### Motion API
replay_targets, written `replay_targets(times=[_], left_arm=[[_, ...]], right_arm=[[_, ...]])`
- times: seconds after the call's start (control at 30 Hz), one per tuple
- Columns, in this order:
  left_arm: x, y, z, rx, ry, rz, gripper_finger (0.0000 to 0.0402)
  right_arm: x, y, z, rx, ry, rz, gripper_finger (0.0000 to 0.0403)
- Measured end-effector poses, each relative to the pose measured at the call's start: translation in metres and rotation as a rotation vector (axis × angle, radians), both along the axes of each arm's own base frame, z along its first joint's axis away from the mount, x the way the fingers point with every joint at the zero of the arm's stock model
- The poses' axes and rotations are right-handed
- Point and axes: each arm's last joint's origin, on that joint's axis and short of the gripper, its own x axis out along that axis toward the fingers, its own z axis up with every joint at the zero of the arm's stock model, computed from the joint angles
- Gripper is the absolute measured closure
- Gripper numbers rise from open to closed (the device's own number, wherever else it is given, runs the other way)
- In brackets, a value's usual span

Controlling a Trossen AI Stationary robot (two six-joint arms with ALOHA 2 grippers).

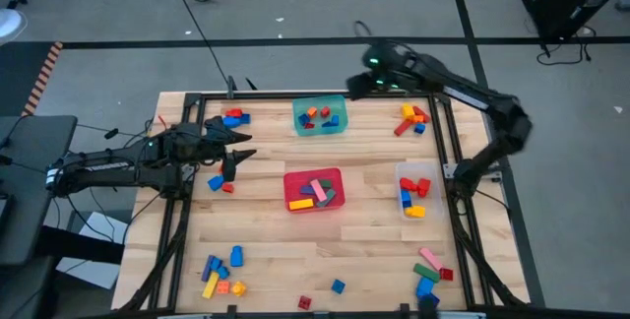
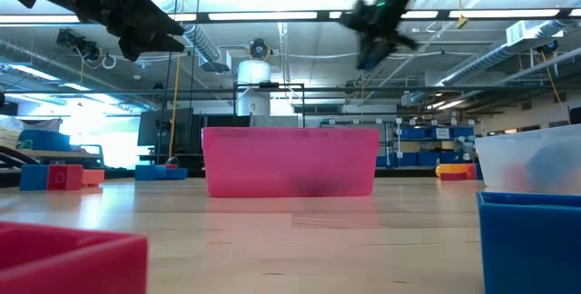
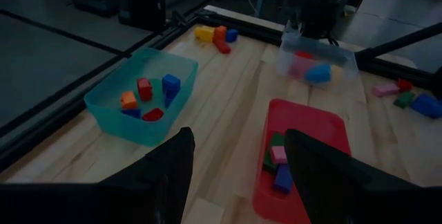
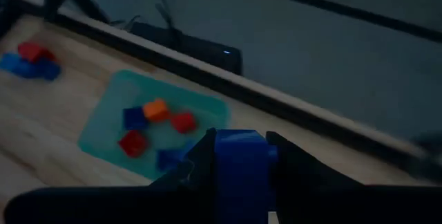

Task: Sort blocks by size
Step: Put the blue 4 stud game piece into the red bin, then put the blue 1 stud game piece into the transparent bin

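A blue block (image 4: 239, 160) sits clamped between the fingers of the right gripper (image 1: 377, 61), which hangs above the far edge of the surface (image 1: 266, 230), just beyond the teal tub (image 1: 320, 115). That tub already holds small red, orange and blue blocks (image 4: 153, 124). The red tub (image 1: 314, 189) at the middle carries longer pieces in pink, yellow, green and blue, and the clear tub (image 1: 414, 189) toward the right holds a few more. Loose blocks lie in heaps at the far left (image 1: 233, 117), far right (image 1: 413, 118), near left (image 1: 221, 273) and near right (image 1: 430, 271) corners. The left gripper (image 1: 236, 154) hovers over the left part of the surface with its fingers spread and nothing between them, two small blocks (image 1: 220, 184) just beside it.
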Motion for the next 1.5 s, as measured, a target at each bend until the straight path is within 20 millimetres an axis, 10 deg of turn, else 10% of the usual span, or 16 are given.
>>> replay_targets(times=[0.33, 0.67, 0.8, 1.07, 1.5], left_arm=[[0.000, 0.000, 0.000, -0.007, -0.002, 0.002, 0.0167], [0.000, 0.000, 0.000, -0.008, 0.002, 0.001, 0.0167], [0.000, 0.000, 0.000, -0.012, 0.000, 0.002, 0.0167], [0.000, 0.000, 0.000, -0.027, -0.009, 0.007, 0.0167], [0.001, 0.001, 0.005, -0.108, -0.088, 0.045, 0.0167]], right_arm=[[0.115, -0.029, -0.078, 0.157, 0.146, 0.252, 0.0301], [0.142, -0.042, -0.164, 0.348, 0.273, 0.288, 0.0296], [0.143, -0.043, -0.173, 0.380, 0.281, 0.286, 0.0232], [0.136, -0.040, -0.136, 0.334, 0.219, 0.279, 0.0176], [0.079, 0.009, -0.001, 0.075, 0.203, 0.209, 0.0200]])
